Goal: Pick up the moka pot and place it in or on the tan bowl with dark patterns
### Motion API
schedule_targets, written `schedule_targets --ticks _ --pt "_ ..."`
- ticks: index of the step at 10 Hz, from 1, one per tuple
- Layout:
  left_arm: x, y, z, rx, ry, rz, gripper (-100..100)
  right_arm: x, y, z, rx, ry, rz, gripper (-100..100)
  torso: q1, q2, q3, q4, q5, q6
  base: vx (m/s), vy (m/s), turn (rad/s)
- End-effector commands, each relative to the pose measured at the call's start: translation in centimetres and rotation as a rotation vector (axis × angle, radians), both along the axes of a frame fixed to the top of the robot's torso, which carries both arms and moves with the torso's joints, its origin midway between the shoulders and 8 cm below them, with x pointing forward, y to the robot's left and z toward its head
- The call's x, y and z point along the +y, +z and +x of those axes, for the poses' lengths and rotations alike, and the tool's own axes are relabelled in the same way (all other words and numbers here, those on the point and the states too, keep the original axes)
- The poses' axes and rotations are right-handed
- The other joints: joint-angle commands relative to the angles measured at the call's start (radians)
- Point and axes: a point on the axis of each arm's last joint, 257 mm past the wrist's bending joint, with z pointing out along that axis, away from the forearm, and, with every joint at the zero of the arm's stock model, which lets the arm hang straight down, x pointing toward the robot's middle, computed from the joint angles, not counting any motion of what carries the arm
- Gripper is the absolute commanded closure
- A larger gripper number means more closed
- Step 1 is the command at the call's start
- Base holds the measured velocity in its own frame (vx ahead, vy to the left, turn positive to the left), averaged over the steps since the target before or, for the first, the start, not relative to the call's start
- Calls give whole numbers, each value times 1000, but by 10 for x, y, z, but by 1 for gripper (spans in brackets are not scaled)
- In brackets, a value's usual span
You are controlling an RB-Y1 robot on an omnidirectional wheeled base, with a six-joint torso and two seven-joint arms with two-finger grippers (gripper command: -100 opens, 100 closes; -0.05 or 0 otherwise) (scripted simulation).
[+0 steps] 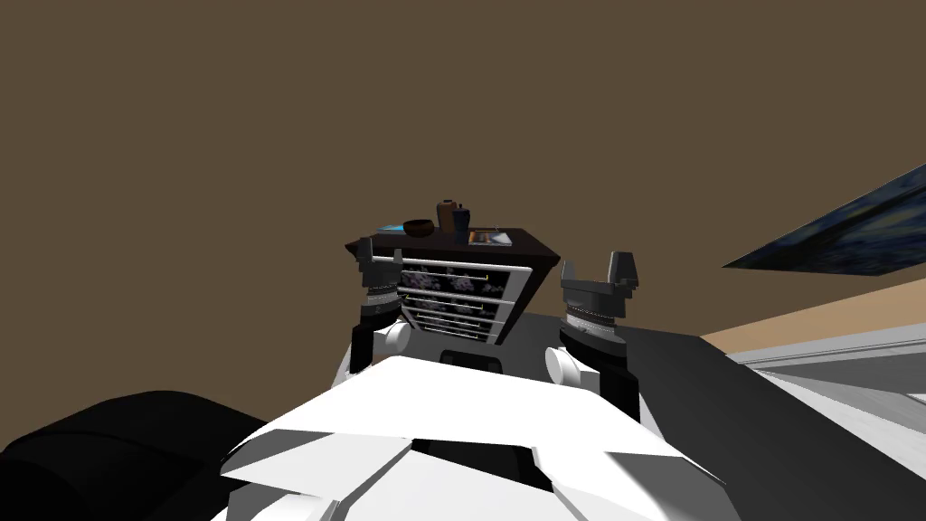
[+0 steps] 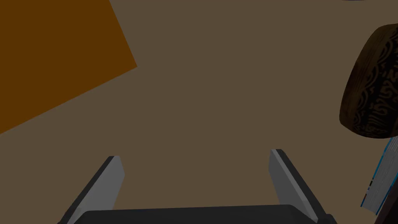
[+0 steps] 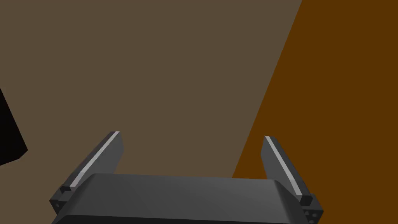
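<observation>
- The left tool [image 2: 195, 154] was raised at the front left corner of the dark surface [image 1: 535, 246]. Its fingers [image 2: 112, 179] were spread wide with nothing between them.
- Past that tool and off to one side sat the tan bowl [image 2: 371, 81] with dark patterns, clear of the fingers. A book [image 2: 383, 179] with a blue edge lay close by it.
- The right tool [image 3: 192, 135] was also wide open and empty. It was held up off the surface's right side, well apart from everything on it.
- In the head view the bowl stood near the surface's left end. The dark moka pot [image 1: 461, 220] stood upright to the bowl's right, toward the back edge.
- A brown jar [image 1: 446, 215] stood just beside the pot, between it and the bowl.
- A magazine [image 1: 490, 238] lay flat near the front edge, right of the pot.
- The right end of the surface lay bare, and a plain brown wall [image 1: 271, 136] rose behind it.
</observation>
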Motion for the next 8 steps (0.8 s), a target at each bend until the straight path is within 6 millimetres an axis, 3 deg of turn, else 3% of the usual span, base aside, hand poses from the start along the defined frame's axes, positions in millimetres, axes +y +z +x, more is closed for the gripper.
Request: schedule_targets --ticks 1,3,8 --pt "-3 2 4 0 -21 24 -100 0 0 0 0 0 0 0 0 0 0 0 0 0 -45 -23 9" --pt "-5 6 13 -5 -52 50 -100 0 0 0 0 0 0 0 -2 4 2 1 0 0 -87 -70 15" --pt "8 23 43 -36 -92 54 -100 0 0 0 0 0 0 0 -11 11 6 2 -2 0 -138 -129 21"
